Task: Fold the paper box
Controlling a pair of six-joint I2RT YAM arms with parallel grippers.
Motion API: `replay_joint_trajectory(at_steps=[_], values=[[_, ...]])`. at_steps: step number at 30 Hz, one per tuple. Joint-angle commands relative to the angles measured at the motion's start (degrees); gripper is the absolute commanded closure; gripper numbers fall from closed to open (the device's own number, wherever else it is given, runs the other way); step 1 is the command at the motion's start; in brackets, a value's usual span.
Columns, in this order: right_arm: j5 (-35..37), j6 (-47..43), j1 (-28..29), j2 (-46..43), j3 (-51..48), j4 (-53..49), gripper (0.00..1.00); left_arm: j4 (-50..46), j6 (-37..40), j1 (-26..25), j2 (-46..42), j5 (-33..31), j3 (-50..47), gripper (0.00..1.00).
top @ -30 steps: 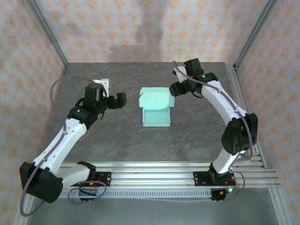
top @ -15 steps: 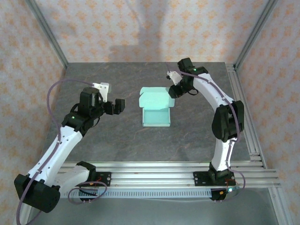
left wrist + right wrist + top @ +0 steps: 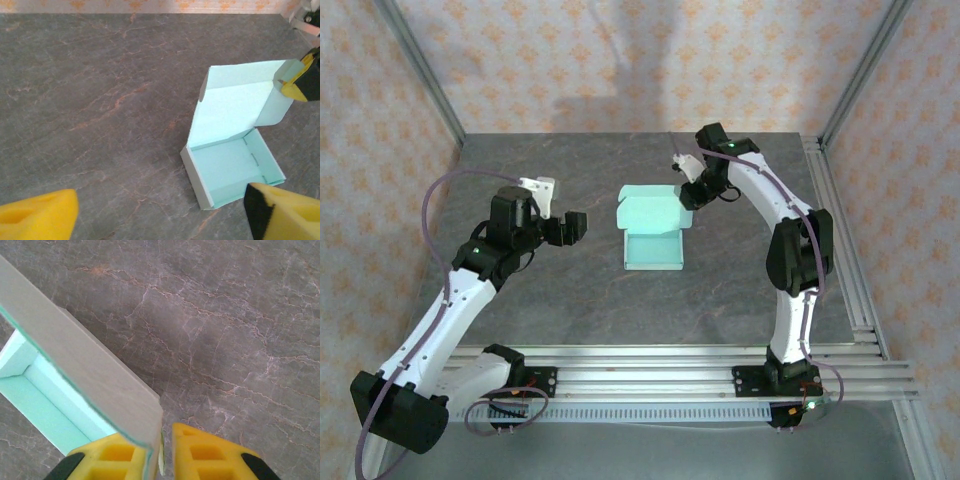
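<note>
Mint-blue card forms the paper box point(image 3: 652, 238), which sits near the middle of the grey, stone-patterned table point(image 3: 570, 295), between the two arms. Its tray looks finished: low walls stand around a flat floor, open side up. The lid point(image 3: 235, 97) is hinged open on the far side of the tray, with its side flaps not yet turned in. The right gripper point(image 3: 687, 193) is closing on the lid's right-hand flap, the thin card between its yellow fingers point(image 3: 115, 457). The left gripper point(image 3: 576, 226) hovers to the left of the box, well apart from it, its fingers spread wide and holding nothing. By my reading the base is done. What remains is turning in the flaps, swinging the lid over the tray and tucking it shut.
</note>
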Motion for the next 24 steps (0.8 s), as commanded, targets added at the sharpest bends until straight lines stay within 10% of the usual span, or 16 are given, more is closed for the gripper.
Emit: replay_joint_trajectory(at_steps=[1,24], values=[[-0.92,-1.59,0.09,0.46,2.05,-3.88,0.95,2.28,0.12,-0.42,0.70,1.63,-0.45,0.22],[0.88,0.64,0.08,-2.57,-1.41,0.41,1.00,-0.36,13.55,-5.78,30.86,8.12,20.29,0.39]])
